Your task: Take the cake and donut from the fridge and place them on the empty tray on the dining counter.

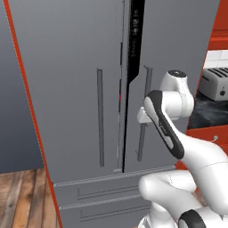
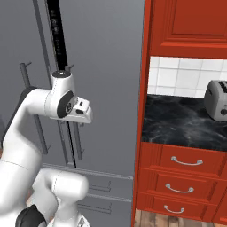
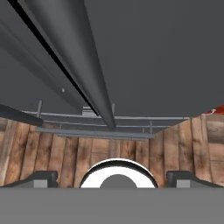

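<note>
Hand view: my gripper [image 3: 112,177] has jaws spread wide, nothing between them, right by the fridge's [image 1: 80,53] right door handle [image 3: 74,57]; that door looks closed.

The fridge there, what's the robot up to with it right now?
The white arm has its gripper at the right door handle of the grey fridge, with the jaws spread wide and the handle beside them, ungripped. The right door looks closed, with a black control panel at the top; the left door looks closed too. No food has come out yet. A toaster sits on the black counter to the right.
</note>
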